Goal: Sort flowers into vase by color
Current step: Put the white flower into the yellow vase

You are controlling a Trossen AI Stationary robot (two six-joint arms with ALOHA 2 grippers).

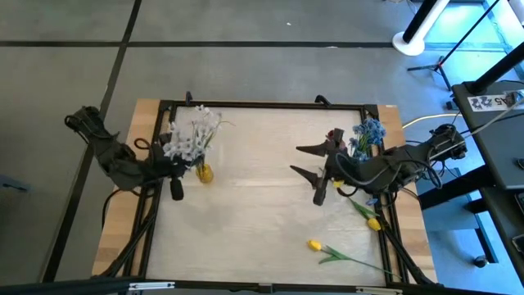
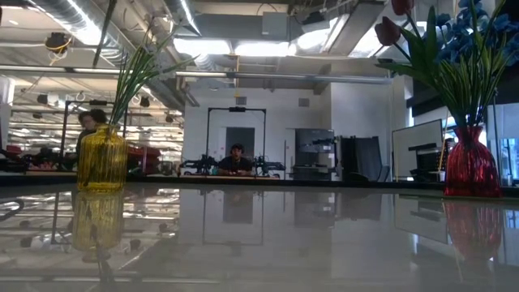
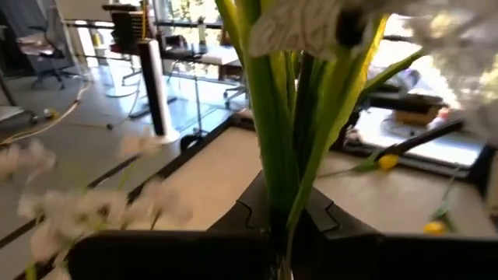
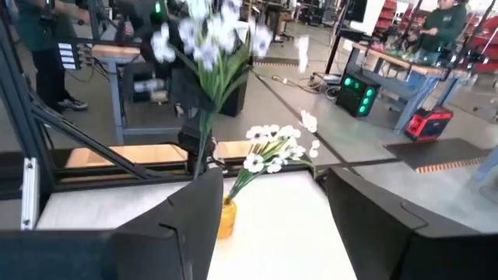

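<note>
Yellow vase (image 1: 204, 173): near the table's (image 1: 262, 205) left edge, white sprigs (image 1: 190, 139) standing in it.
Left gripper (image 1: 175, 187): clamped on a white stem bunch (image 3: 284, 148), just beside that vase.
Stem axis: roughly upright, rising from the fingers.
Right gripper (image 1: 311, 172): jaws apart, empty, by the blue flowers (image 1: 368, 135) at the right edge.
Nearer arm: left.

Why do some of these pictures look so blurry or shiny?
Left wrist view: the white flowers and green stems sit too near the lens, so they smear. Low view: the glossy table mirrors the yellow vase and the ceiling lights. Right wrist view: the raised white sprig is soft.
</note>
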